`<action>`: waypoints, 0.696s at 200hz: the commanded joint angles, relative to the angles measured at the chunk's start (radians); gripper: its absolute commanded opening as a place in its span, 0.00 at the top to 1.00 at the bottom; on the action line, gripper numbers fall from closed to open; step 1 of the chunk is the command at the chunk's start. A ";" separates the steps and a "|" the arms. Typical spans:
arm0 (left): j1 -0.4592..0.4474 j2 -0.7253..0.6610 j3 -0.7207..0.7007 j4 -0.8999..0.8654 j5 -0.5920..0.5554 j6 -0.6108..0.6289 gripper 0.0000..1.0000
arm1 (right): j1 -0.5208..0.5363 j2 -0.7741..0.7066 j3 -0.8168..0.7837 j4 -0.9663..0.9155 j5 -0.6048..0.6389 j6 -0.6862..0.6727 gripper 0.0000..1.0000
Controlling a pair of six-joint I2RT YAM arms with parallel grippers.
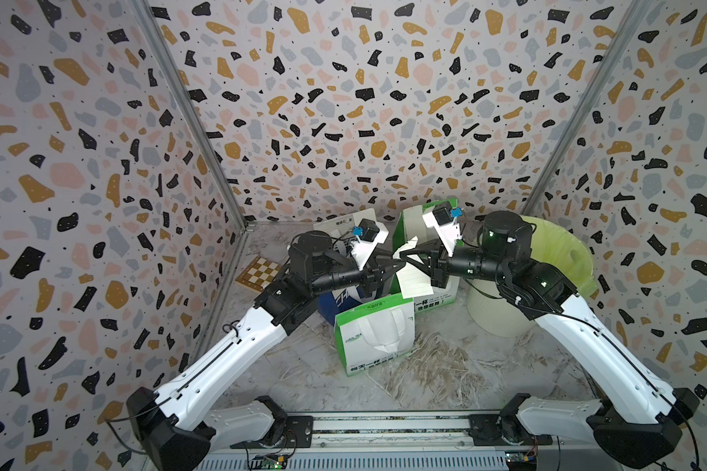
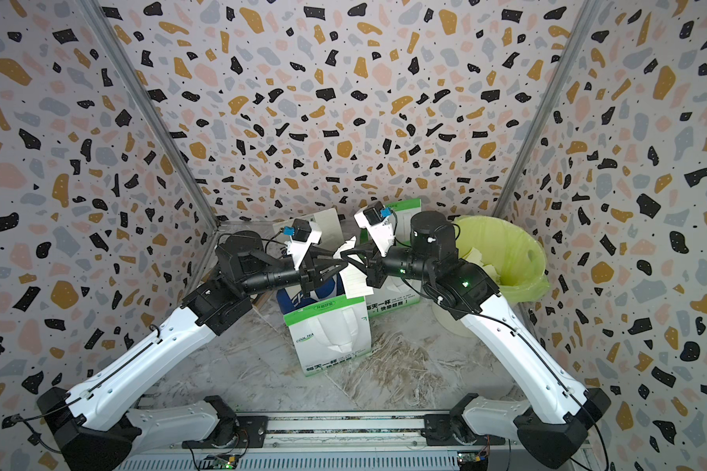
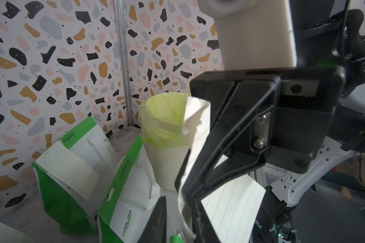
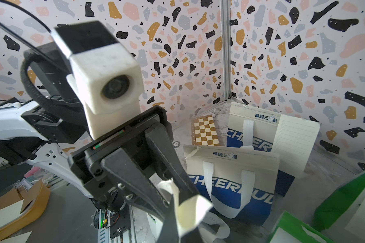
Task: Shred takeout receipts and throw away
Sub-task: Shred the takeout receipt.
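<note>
A lined cream takeout receipt (image 1: 415, 281) (image 2: 358, 283) hangs in the air above the bags, between my two grippers, which meet tip to tip. My right gripper (image 1: 403, 255) (image 4: 180, 229) is shut on its crumpled top edge. My left gripper (image 1: 399, 266) (image 3: 179, 212) has its fingers drawn in close on that same edge, right beside the right one's. The sheet (image 3: 232, 202) hangs below them in one piece. Another receipt (image 3: 67, 168) is stuck on a green bag, and one (image 4: 293, 143) on a blue bag. Torn pieces (image 2: 478, 257) lie in the bin.
The bin (image 1: 556, 253) with a yellow-green liner stands at the back right, partly under my right arm. A green-and-white bag (image 1: 378, 338) stands in front, with a blue bag (image 1: 335, 304) and another green one (image 1: 433, 299) behind it. A checkerboard (image 1: 260, 273) lies at the back left.
</note>
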 commanded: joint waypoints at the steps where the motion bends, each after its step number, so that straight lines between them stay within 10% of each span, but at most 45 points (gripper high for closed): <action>1: -0.006 -0.013 0.012 0.050 0.000 0.003 0.89 | -0.003 -0.019 0.016 0.010 -0.002 0.011 0.83; 20: -0.007 -0.013 0.013 0.044 0.006 0.003 1.00 | -0.004 -0.018 0.025 0.003 0.010 0.016 0.52; 43: -0.008 -0.026 0.005 0.017 -0.005 0.037 1.00 | -0.005 -0.027 0.040 -0.021 0.038 -0.003 0.37; 139: -0.008 -0.048 0.008 -0.078 0.050 0.083 1.00 | -0.059 -0.008 0.096 -0.052 -0.091 -0.055 0.50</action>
